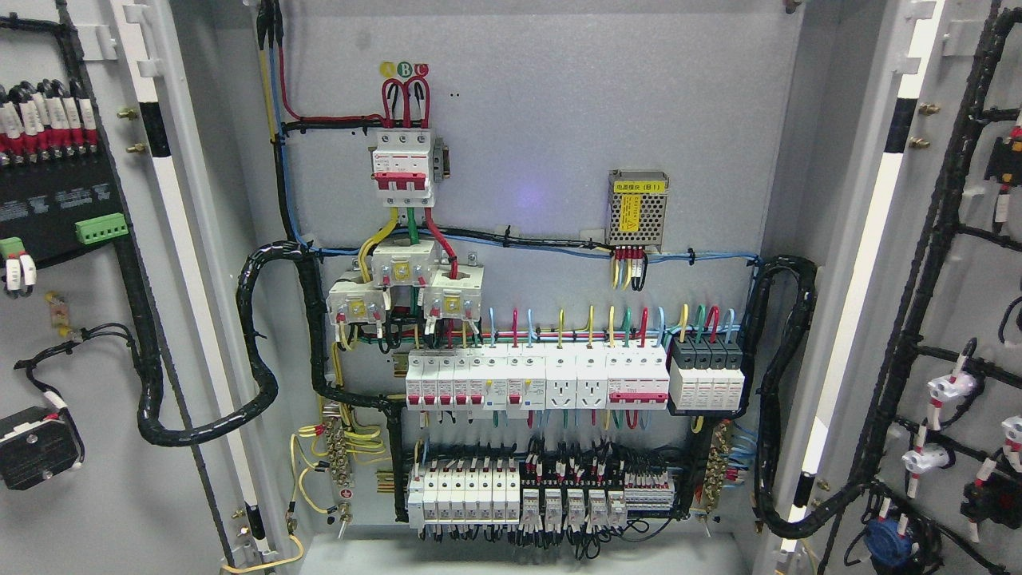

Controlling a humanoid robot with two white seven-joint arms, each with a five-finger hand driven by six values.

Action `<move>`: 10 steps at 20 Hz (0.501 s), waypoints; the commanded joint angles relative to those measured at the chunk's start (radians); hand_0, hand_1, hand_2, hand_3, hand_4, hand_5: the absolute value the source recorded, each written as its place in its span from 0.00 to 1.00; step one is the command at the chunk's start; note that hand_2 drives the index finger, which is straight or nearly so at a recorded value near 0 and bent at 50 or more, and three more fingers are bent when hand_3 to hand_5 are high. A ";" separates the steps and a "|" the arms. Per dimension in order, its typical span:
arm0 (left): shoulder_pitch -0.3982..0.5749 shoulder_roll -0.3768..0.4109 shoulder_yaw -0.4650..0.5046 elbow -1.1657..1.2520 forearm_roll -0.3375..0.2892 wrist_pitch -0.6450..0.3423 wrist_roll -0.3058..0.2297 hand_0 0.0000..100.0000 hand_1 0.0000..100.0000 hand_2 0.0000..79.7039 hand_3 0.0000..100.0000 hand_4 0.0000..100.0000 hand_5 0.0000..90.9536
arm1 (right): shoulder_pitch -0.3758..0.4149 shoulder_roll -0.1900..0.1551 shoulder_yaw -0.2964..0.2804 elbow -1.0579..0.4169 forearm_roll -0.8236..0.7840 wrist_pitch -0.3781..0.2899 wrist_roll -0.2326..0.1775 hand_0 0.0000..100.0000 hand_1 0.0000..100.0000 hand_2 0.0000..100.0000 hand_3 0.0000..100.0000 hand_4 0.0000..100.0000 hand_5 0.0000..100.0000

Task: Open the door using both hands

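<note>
Both doors of the grey electrical cabinet stand wide open in the head view. The left door (104, 335) is swung out to the left and shows its inner face with a black terminal module and wiring. The right door (958, 319) is swung out to the right, its inner face carrying black cable looms and lamp backs. Between them the back panel (559, 120) is fully exposed. Neither of my hands nor any arm shows in the frame.
On the back panel sit a red-and-white main breaker (405, 168), current transformers (403, 291), a row of white breakers and sockets (535, 379), a lower breaker row (511, 495) and a small perforated power supply (637, 209). Thick black cable looms (259, 343) run to each door.
</note>
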 commanded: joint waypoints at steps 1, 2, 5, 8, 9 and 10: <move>0.057 0.008 -0.012 -0.093 -0.002 -0.006 -0.003 0.00 0.00 0.00 0.00 0.00 0.00 | 0.002 -0.011 0.002 -0.037 -0.003 -0.012 0.001 0.00 0.00 0.00 0.00 0.00 0.00; 0.072 0.006 -0.020 -0.105 -0.003 -0.007 -0.003 0.00 0.00 0.00 0.00 0.00 0.00 | 0.001 -0.012 0.007 -0.037 -0.003 -0.012 0.002 0.00 0.00 0.00 0.00 0.00 0.00; 0.092 -0.002 -0.047 -0.133 -0.008 -0.012 -0.004 0.00 0.00 0.00 0.00 0.00 0.00 | 0.001 -0.041 0.025 -0.040 -0.003 -0.012 0.002 0.00 0.00 0.00 0.00 0.00 0.00; 0.106 -0.006 -0.049 -0.148 -0.009 -0.018 -0.004 0.00 0.00 0.00 0.00 0.00 0.00 | -0.001 -0.069 0.038 -0.040 -0.003 -0.012 0.002 0.00 0.00 0.00 0.00 0.00 0.00; 0.114 -0.006 -0.049 -0.151 -0.011 -0.023 -0.006 0.00 0.00 0.00 0.00 0.00 0.00 | -0.001 -0.078 0.047 -0.040 -0.003 -0.012 0.002 0.00 0.00 0.00 0.00 0.00 0.00; 0.115 -0.006 -0.049 -0.156 -0.011 -0.030 -0.006 0.00 0.00 0.00 0.00 0.00 0.00 | -0.001 -0.087 0.060 -0.040 -0.003 -0.012 0.002 0.00 0.00 0.00 0.00 0.00 0.00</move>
